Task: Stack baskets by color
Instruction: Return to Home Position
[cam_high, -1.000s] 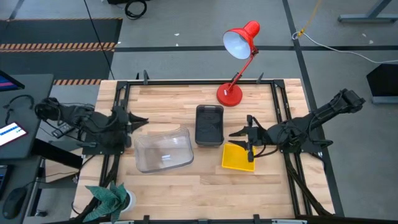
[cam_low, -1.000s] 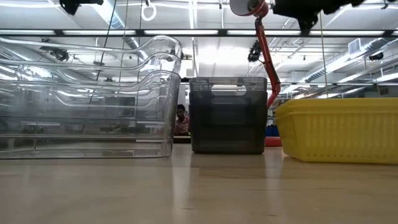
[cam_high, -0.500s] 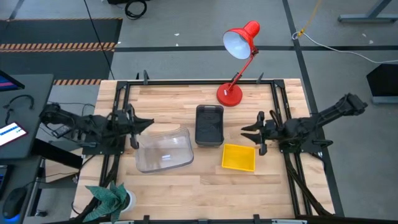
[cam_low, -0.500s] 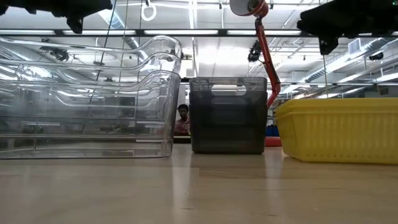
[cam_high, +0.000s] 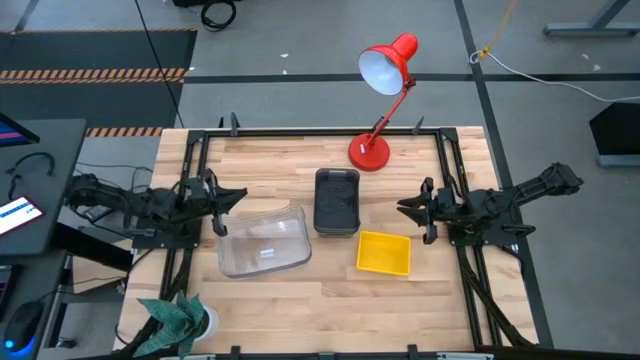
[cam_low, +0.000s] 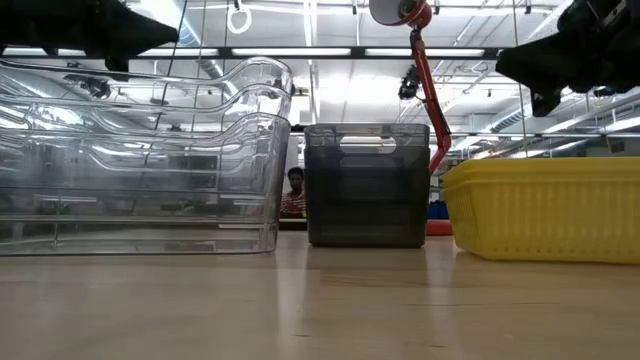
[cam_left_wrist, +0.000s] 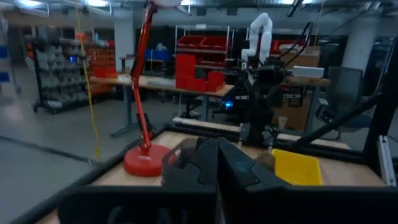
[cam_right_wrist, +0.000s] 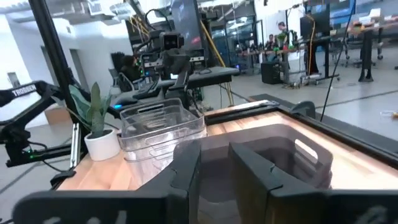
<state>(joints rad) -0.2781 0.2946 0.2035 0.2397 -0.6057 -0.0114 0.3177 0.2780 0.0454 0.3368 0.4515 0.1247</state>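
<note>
Tabletop (cam_high: 300, 295): pale wood seen from above, with baskets in three colour groups across its middle.
Yellow basket (cam_high: 384, 253): nearest the front edge, right of centre, lying flat. It has not moved in the last second.
Clear baskets (cam_high: 262, 243): a nested stack left of centre, several rims showing one above another. Also unmoved.
Dark grey baskets (cam_high: 337, 201): a nested stack a little farther back, between the other two colours and apart from both.
Left end effector (cam_high: 222, 208): at the left rail, just beside the clear stack's left rim, fingers together and holding nothing. It has sunk a little.
Right end effector (cam_high: 415, 215): near the right rail, fingers slightly apart and empty. A second ago it hung over the yellow basket's edge; now it is off to that basket's right.
Red desk lamp (cam_high: 369, 152): at the far edge behind the dark grey stack, its shade leaning out past the tabletop.
Person (cam_low: 291, 190): far off in the room, seen between the clear and dark grey stacks.
</note>
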